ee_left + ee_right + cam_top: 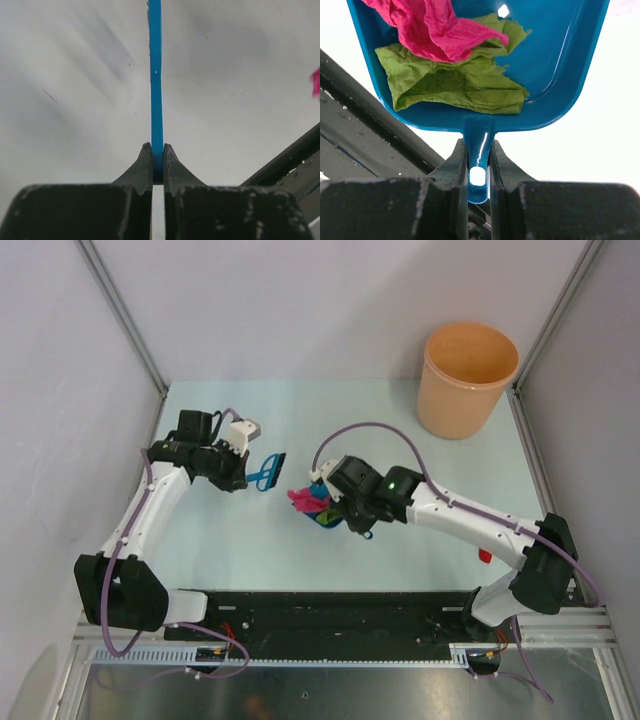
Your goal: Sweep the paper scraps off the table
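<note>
Crumpled magenta-pink and green paper scraps [460, 85] lie in the blue plastic dustpan [560, 60] directly ahead of the right gripper [479, 150], whose fingers are clamped on the dustpan handle. The left gripper [157, 150] pinches a thin blue plastic brush [156, 75] over the pale mint-green table [420, 470].

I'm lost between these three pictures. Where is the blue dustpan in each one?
Top external: middle of the picture, dustpan held by the right hand.
Left wrist: not in it; the blue strip there is another tool.
Right wrist: fills the upper half, handle pinched by the right hand.
Shared landmark: the magenta-pink scrap, in all three views.
</note>
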Robot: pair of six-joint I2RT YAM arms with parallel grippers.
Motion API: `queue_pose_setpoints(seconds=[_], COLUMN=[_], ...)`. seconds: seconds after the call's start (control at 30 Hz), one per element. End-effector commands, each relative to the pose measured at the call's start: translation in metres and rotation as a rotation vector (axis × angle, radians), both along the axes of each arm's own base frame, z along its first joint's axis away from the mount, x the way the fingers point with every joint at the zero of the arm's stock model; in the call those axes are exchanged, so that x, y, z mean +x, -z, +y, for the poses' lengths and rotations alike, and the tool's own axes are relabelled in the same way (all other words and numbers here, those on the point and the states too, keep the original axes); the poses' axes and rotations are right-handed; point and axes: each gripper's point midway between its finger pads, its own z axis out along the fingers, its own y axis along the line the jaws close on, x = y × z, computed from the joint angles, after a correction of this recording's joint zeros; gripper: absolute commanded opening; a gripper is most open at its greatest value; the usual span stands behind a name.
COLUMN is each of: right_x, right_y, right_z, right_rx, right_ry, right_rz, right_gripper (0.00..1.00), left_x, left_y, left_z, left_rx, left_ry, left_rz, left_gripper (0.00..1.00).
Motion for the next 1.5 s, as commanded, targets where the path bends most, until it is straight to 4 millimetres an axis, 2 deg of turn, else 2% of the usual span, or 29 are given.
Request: queue_pose_setpoints(seconds=[0.0,0.07,0.1,0.13,0.23,0.33,0.4,0.43,0.47,0.57,0.6,0.63,0.7,0.83,0.9,0.93,0.97,1.0,1.03,1.07,1.1,1.2,1.27,1.3,1.33,1.37,1.4,1.43,1.47], right_x=[0.024,0.041,0.052,0.064,0.093,0.127,0.150,0.161,0.173,0.199,0.209,0.218,0.235,0.268,0.275,0.289,0.288,0.292,0.304,0.301,0.303,0.311,0.318,0.319,0.320,0.320,0.316,0.319,0.318], right_y=[-0.039,-0.048,-0.060,-0.065,-0.087,-0.112,-0.119,-0.135,-0.140,-0.166,-0.171,-0.184,-0.192,-0.217,-0.225,-0.242,-0.254,-0.247,-0.260,-0.268,-0.261,-0.294,-0.283,-0.301,-0.291,-0.294,-0.313,-0.302,-0.306], right_z=[-0.025,-0.038,-0.036,-0.047,-0.053,-0.073,-0.095,-0.104,-0.121,-0.153,-0.175,-0.186,-0.229,-0.295,-0.325,-0.340,-0.359,-0.369,-0.376,-0.389,-0.395,-0.407,-0.408,-0.409,-0.410,-0.411,-0.410,-0.406,-0.402], right_rx=[-0.010,-0.018,0.003,0.000,0.045,0.095,0.097,0.117,0.119,0.114,0.094,0.078,0.006,-0.100,-0.201,-0.216,-0.327,-0.397,-0.427,-0.568,-0.635,-0.796,-0.883,-0.973,-1.027,-1.081,-1.160,-1.211,-1.245], right_ry=[0.080,0.105,0.116,0.155,0.187,0.265,0.333,0.358,0.405,0.491,0.547,0.568,0.665,0.775,0.822,0.855,0.860,0.850,0.866,0.833,0.816,0.793,0.723,0.684,0.651,0.629,0.622,0.557,0.530], right_rz=[-0.011,-0.015,-0.031,-0.033,-0.065,-0.105,-0.125,-0.159,-0.169,-0.234,-0.251,-0.288,-0.346,-0.496,-0.568,-0.672,-0.730,-0.737,-0.825,-0.844,-0.838,-0.972,-0.974,-1.036,-1.031,-1.047,-1.113,-1.116,-1.149], right_gripper=[0.00,0.00,0.00,0.00,0.00,0.00,0.00,0.00,0.00,0.00,0.00,0.00,0.00,0.00,0.00,0.00,0.00,0.00,0.00,0.00,0.00,0.00,0.00,0.00,0.00,0.00,0.00,0.00,0.00], left_x=[0.000,-0.003,-0.004,-0.006,-0.008,-0.010,-0.012,-0.014,-0.015,-0.019,-0.020,-0.022,-0.023,-0.025,-0.025,-0.026,-0.026,-0.026,-0.026,-0.026,-0.027,-0.027,-0.027,-0.026,-0.025,-0.025,-0.024,-0.025,-0.024], left_y=[0.001,0.002,0.003,0.005,0.004,0.002,0.001,0.003,0.003,0.005,0.007,0.009,0.010,0.013,0.012,0.012,0.012,0.013,0.014,0.014,0.015,0.018,0.018,0.019,0.018,0.017,0.017,0.017,0.017], left_z=[0.002,0.003,0.004,0.005,0.009,0.010,0.012,0.013,0.014,0.015,0.015,0.015,0.015,0.014,0.013,0.012,0.012,0.011,0.012,0.011,0.011,0.009,0.008,0.008,0.008,0.008,0.007,0.007,0.008], left_rx=[0.011,0.018,0.021,0.029,0.045,0.053,0.065,0.067,0.075,0.082,0.082,0.081,0.081,0.078,0.075,0.076,0.076,0.078,0.080,0.081,0.079,0.077,0.071,0.072,0.072,0.073,0.072,0.073,0.075], left_ry=[0.006,0.008,0.006,0.004,-0.002,-0.003,-0.005,-0.004,-0.003,0.001,0.001,0.004,0.008,0.015,0.020,0.022,0.024,0.028,0.027,0.031,0.032,0.040,0.042,0.043,0.045,0.044,0.044,0.045,0.046], left_rz=[-0.028,-0.030,-0.029,-0.026,-0.039,-0.053,-0.064,-0.062,-0.068,-0.068,-0.063,-0.060,-0.057,-0.050,-0.055,-0.053,-0.053,-0.051,-0.051,-0.049,-0.047,-0.037,-0.033,-0.028,-0.032,-0.034,-0.033,-0.031,-0.033], left_gripper=[0.00,0.00,0.00,0.00,0.00,0.00,0.00,0.00,0.00,0.00,0.00,0.00,0.00,0.00,0.00,0.00,0.00,0.00,0.00,0.00,0.00,0.00,0.00,0.00,0.00,0.00,0.00,0.00,0.00])
